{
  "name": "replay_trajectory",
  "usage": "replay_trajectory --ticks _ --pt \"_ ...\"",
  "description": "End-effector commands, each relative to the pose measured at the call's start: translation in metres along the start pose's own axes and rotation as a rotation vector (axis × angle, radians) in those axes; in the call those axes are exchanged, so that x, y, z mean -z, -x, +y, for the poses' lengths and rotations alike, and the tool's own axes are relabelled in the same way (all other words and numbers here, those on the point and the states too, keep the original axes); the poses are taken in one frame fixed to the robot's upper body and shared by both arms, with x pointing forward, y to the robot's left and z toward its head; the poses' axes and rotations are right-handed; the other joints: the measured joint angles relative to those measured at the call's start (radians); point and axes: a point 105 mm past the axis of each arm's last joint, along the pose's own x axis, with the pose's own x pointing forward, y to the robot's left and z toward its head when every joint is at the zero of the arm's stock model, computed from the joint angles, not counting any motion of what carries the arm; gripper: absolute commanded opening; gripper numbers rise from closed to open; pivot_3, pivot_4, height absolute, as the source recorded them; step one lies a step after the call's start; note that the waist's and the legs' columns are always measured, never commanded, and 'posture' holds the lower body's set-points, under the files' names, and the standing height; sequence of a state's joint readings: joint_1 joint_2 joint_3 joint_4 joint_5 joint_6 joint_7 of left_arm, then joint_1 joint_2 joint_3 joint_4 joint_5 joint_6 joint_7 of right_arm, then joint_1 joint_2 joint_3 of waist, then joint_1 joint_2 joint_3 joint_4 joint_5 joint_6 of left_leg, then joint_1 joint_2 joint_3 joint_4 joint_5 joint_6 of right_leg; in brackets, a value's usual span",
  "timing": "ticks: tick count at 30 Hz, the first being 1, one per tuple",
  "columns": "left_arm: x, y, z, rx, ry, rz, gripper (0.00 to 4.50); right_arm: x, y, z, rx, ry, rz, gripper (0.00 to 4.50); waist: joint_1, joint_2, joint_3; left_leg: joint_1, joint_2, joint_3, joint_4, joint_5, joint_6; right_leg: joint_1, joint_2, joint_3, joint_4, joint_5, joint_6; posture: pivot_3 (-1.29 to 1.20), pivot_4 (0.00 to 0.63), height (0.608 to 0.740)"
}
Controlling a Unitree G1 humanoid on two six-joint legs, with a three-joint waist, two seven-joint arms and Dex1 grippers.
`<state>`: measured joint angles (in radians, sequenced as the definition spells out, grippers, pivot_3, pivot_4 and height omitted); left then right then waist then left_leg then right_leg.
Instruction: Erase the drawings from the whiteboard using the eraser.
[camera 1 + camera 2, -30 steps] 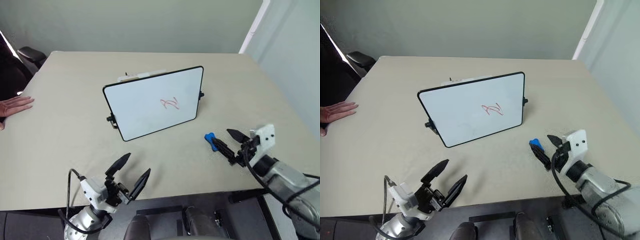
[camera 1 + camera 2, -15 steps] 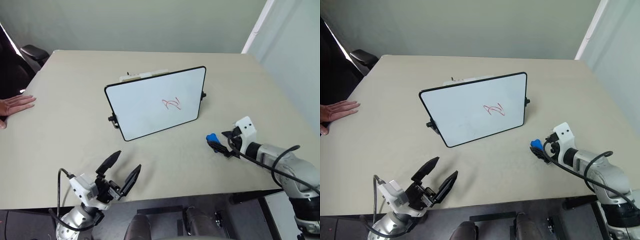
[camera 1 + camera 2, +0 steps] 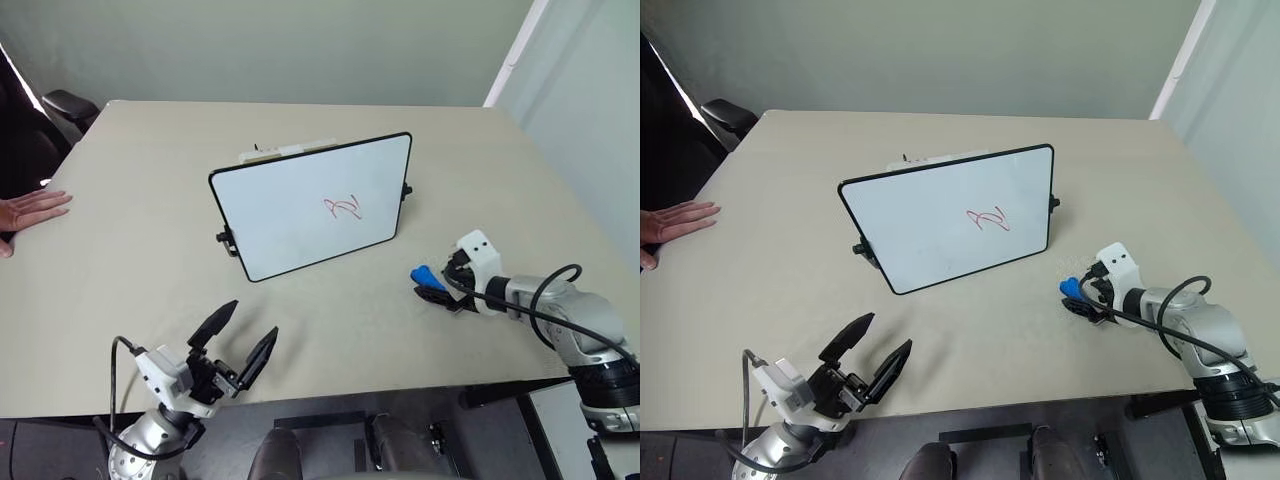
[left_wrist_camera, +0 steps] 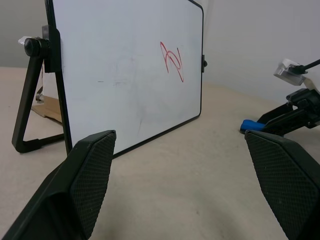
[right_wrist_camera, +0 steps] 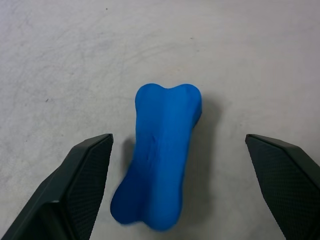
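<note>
The whiteboard [image 3: 290, 215] stands tilted on its black stand in the middle of the table, with the red scribbled drawings [image 3: 343, 208] on its right half. The blue bone-shaped eraser [image 5: 162, 155] lies flat on the table to the right of the board, also seen as the eraser [image 3: 423, 274]. My right gripper [image 3: 433, 287] is low over it and open; its two fingers stand wide on either side of the eraser without touching it. My left gripper [image 3: 237, 341] is open and empty near the table's front edge, pointing at the board.
A person's hand [image 3: 33, 211] rests flat on the table at the far left edge. A black chair [image 3: 63, 104] stands beyond the far left corner. A small white and cardboard item [image 3: 285, 150] lies behind the board. The table's front edge [image 3: 400, 388] runs close to both arms.
My right gripper has moved forward and down, tilting toward the table, until its open fingers straddle the eraser. The left gripper has moved slightly to the left.
</note>
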<state>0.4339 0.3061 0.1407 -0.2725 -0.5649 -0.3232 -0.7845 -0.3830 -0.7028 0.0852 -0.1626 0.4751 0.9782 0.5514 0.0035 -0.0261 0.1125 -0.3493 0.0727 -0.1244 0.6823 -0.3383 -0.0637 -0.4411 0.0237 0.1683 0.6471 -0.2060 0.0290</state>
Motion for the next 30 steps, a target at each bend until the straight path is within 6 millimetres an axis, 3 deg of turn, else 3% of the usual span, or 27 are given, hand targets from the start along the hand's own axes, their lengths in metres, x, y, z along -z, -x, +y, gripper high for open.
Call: replay_trajectory --ticks 1,10,14,21,30 --pt "-0.004 0.000 0.000 0.001 -0.006 -0.019 4.50 -0.007 0.000 0.001 -0.001 0.032 -0.004 3.88 0.000 0.000 0.000 0.000 0.000 0.000 0.000 0.000 0.000 0.000 0.000 0.000 0.000 0.000 0.000 0.00 0.150 0.740" --pt "-0.004 -0.001 -0.004 0.012 -0.001 -0.021 4.50 -0.022 0.007 0.017 -0.038 0.121 -0.047 0.82 0.000 0.000 0.000 0.000 0.000 0.000 0.000 0.000 0.000 0.000 0.000 0.000 0.000 0.000 0.000 0.00 0.150 0.740" --pt "-0.003 -0.002 -0.006 0.019 0.000 -0.021 4.50 -0.047 0.012 0.029 -0.053 0.198 -0.127 0.82 0.000 0.000 0.000 0.000 0.000 0.000 0.000 0.000 0.000 0.000 0.000 0.000 0.000 0.000 0.000 0.00 0.150 0.740" --pt "-0.003 -0.002 -0.008 0.023 -0.002 -0.021 4.50 -0.132 0.020 0.059 -0.043 0.258 -0.435 0.82 -0.008 0.000 0.000 0.002 0.000 0.000 0.000 0.000 0.001 -0.001 0.001 0.000 0.001 0.001 0.001 0.00 0.150 0.740" --pt "-0.004 -0.003 -0.006 0.020 -0.007 -0.022 4.50 -0.162 0.002 0.074 0.011 0.244 -0.513 0.82 0.001 0.000 0.000 -0.001 0.000 -0.003 -0.001 0.000 0.001 -0.004 0.000 0.000 0.001 0.001 0.002 0.00 0.150 0.740"
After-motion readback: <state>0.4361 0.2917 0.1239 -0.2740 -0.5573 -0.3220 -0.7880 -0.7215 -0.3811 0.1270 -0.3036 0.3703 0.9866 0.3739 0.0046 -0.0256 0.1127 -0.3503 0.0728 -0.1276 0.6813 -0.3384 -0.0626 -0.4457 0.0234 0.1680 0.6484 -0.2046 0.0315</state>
